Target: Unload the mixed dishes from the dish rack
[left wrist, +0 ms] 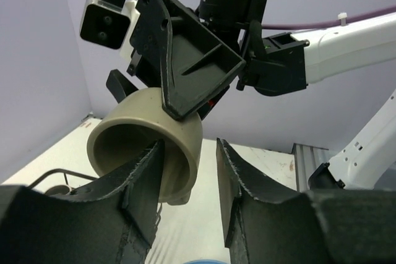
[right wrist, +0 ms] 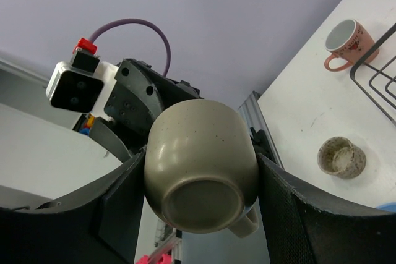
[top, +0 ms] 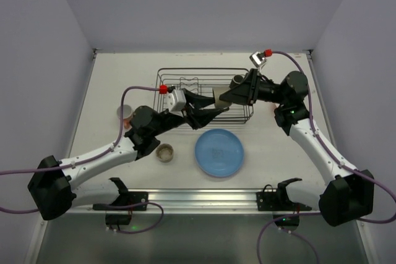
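My right gripper [right wrist: 201, 156] is shut on an olive-grey cup [right wrist: 198, 165], its fingers pressing both sides, base toward that camera. It holds the cup [top: 219, 96] on its side over the black wire dish rack [top: 204, 70]. My left gripper [left wrist: 190, 143] meets it from the left. One finger is in the cup's mouth [left wrist: 124, 146], the other outside with a gap to the wall. The jaws stand open, straddling the rim. From above, the left gripper [top: 208, 111] lies over the rack and the right gripper [top: 224, 96] just to its right.
A blue plate [top: 219, 152] lies on the table in front of the rack. A beige speckled cup [top: 164, 153] stands left of it, and a pink cup [top: 125, 113] farther left. A dark cup [top: 238, 81] sits at the rack's far right.
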